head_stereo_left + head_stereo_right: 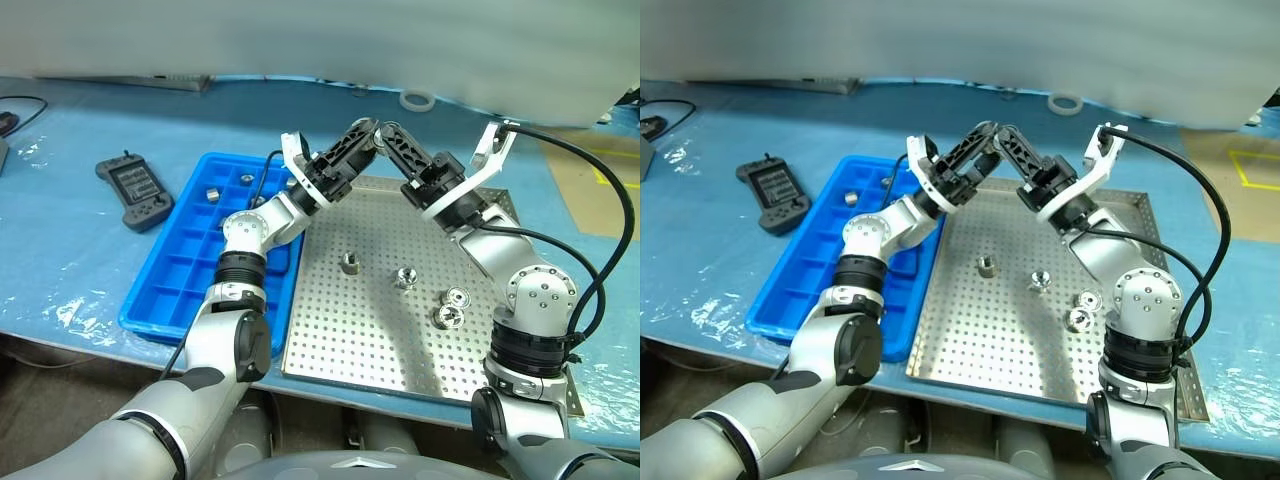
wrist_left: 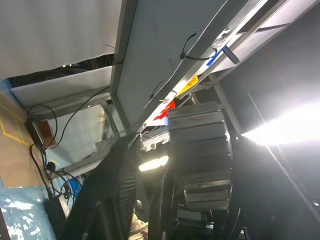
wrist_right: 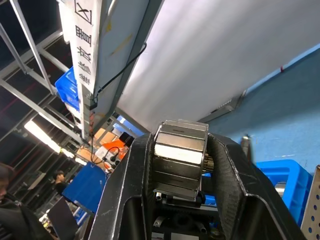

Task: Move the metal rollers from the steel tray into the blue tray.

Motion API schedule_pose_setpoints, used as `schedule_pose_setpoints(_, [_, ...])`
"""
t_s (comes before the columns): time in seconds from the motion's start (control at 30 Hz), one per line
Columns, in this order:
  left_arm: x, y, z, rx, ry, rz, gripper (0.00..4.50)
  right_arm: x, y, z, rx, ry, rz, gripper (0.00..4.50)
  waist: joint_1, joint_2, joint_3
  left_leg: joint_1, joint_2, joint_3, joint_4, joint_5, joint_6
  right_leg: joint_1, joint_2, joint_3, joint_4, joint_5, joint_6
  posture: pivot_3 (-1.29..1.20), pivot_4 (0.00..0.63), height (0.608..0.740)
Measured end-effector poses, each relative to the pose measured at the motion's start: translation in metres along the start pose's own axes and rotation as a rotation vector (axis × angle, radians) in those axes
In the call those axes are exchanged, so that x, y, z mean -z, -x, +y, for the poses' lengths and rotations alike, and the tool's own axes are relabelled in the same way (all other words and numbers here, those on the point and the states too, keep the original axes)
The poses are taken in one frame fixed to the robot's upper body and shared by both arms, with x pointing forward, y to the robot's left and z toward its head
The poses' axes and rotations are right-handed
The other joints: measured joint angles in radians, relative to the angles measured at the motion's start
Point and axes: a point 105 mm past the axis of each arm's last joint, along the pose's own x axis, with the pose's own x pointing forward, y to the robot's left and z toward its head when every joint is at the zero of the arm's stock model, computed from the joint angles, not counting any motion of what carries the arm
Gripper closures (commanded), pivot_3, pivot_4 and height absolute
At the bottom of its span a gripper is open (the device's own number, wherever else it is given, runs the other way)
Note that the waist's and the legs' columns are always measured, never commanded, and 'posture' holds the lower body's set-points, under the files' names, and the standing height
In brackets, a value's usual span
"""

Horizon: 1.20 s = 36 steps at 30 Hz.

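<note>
Rollers: four on steel tray, two in blue tray at its 9 o'clock | right gripper pinches a roller | left gripper meets it above steel tray's 12 o'clock, fingers about half open, grip unclear | controller beyond blue tray

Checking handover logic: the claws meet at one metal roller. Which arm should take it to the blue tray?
Left. The blue tray lies on the left claw's side, under that forearm; the right claw, gripping the metal roller, would have to cross the steel tray.
</note>
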Motion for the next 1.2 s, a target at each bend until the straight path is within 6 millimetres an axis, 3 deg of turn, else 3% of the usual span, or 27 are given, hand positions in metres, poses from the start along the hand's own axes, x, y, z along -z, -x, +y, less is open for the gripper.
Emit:
schedule_pose_setpoints(0.13, [-0.002, -0.001, 0.001, -0.011, -0.013, -0.010, 1.99, 0.000, 0.000, 0.000, 0.000, -0.001, 0.000, 3.24, -0.001, 0.000, 0.000, 0.000, 0.000, 0.000, 0.000, 0.000, 0.000, 0.000, 0.000, 0.000, 0.000, 0.000, 0.000, -0.37, 0.150, 0.740])
schedule_pose_setpoints(0.23, [-0.003, -0.001, 0.000, -0.008, -0.015, -0.017, 2.58, 0.000, 0.000, -0.001, 0.004, 0.002, 0.000, 3.24, -0.001, 0.000, 0.000, 0.000, 0.000, 0.000, 0.000, 0.000, 0.000, 0.000, 0.000, 0.000, 0.000, 0.000, 0.000, -0.37, 0.150, 0.740])
schedule_pose_setpoints(0.3, [-0.006, -0.003, -0.002, -0.007, -0.020, -0.025, 3.21, 0.000, 0.000, -0.001, 0.008, 0.003, -0.004, 3.24, 0.000, 0.000, 0.000, 0.000, 0.000, 0.000, 0.000, 0.000, 0.000, 0.000, 0.000, 0.000, 0.000, 0.000, 0.000, -0.37, 0.150, 0.740])
schedule_pose_setpoints(0.5, [-0.008, -0.004, -0.004, -0.011, -0.050, -0.022, 3.24, -0.002, 0.000, -0.001, 0.006, -0.001, -0.017, 3.24, -0.001, 0.000, 0.000, 0.000, 0.000, 0.000, 0.000, 0.000, 0.000, 0.000, 0.000, 0.000, 0.000, 0.000, 0.000, -0.36, 0.150, 0.740])
schedule_pose_setpoints(0.8, [-0.019, 0.003, -0.019, -0.042, -0.294, 0.064, 3.24, 0.005, -0.003, 0.003, -0.021, -0.012, 0.003, 3.24, -0.004, 0.000, 0.000, 0.000, 0.000, 0.000, 0.000, 0.000, 0.000, 0.000, 0.000, 0.000, 0.000, 0.000, 0.000, -0.35, 0.150, 0.740])
schedule_pose_setpoints(0.97, [-0.024, 0.010, -0.039, -0.037, -0.479, 0.178, 3.24, 0.008, -0.003, 0.006, -0.037, 0.013, 0.044, 3.24, -0.001, 0.000, 0.000, 0.000, 0.000, 0.000, 0.000, 0.000, 0.000, 0.000, 0.000, 0.000, 0.000, 0.000, 0.000, -0.33, 0.150, 0.740])
schedule_pose_setpoints(1.13, [-0.086, 0.048, -0.072, -0.128, -0.729, 0.071, 3.24, -0.018, 0.020, -0.026, 0.096, 0.062, -0.007, 3.24, -0.002, 0.000, 0.000, 0.000, 0.000, 0.000, -0.001, 0.000, -0.002, -0.001, 0.001, 0.000, 0.000, 0.000, 0.000, -0.31, 0.150, 0.740])
schedule_pose_setpoints(1.2, [-0.096, 0.056, -0.080, -0.151, -0.787, 0.075, 3.24, -0.020, 0.022, -0.029, 0.105, 0.066, -0.010, 3.24, -0.001, 0.000, 0.000, 0.000, 0.000, 0.000, -0.001, 0.001, -0.002, -0.001, 0.001, 0.000, 0.000, 0.000, 0.000, -0.30, 0.150, 0.740])
